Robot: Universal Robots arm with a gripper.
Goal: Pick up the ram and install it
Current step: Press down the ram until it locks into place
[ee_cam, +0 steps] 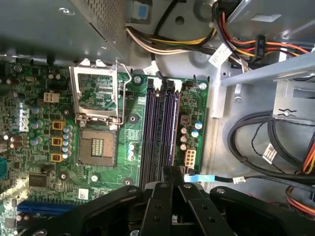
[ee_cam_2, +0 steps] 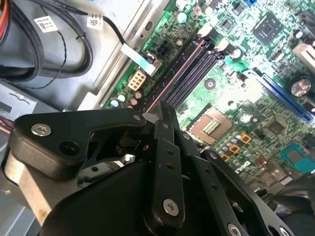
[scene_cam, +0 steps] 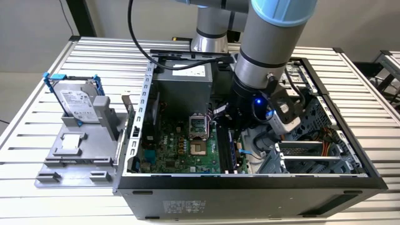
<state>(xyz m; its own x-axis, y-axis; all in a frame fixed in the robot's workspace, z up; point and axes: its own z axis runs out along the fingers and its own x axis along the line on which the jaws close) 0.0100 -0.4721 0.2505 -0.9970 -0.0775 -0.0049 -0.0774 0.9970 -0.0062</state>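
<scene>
- On the exterior view's left, a grey fixture tray [scene_cam: 75, 154] rests on the slatted table [scene_cam: 37, 117]; a silver hard drive [scene_cam: 78, 105] in a blue frame stands upright in it, and a small square silver chip [scene_cam: 70, 142] lies flat just in front.
- In the middle, the open computer case [scene_cam: 250, 187] shows the green motherboard [scene_cam: 181, 150] with its empty CPU socket [scene_cam: 197, 125].
- Toward the exterior view's right, the arm [scene_cam: 269, 47] reaches down into the case, the gripper [scene_cam: 240, 123] low over the long black memory slots [scene_cam: 228, 150].
- The first wrist view looks straight down: the slots [ee_cam: 160, 132] run away from the gripper [ee_cam: 172, 172], whose fingers [ee_cam: 167, 178] meet at the slots' near end.
- The second wrist view adds the side: the fingers [ee_cam_2: 168, 118] are pressed together, empty, over a thin dark edge, the ram [ee_cam_2: 160, 106], standing on edge in a slot [ee_cam_2: 189, 69].
- Whether the ram is fully seated cannot be told.
</scene>
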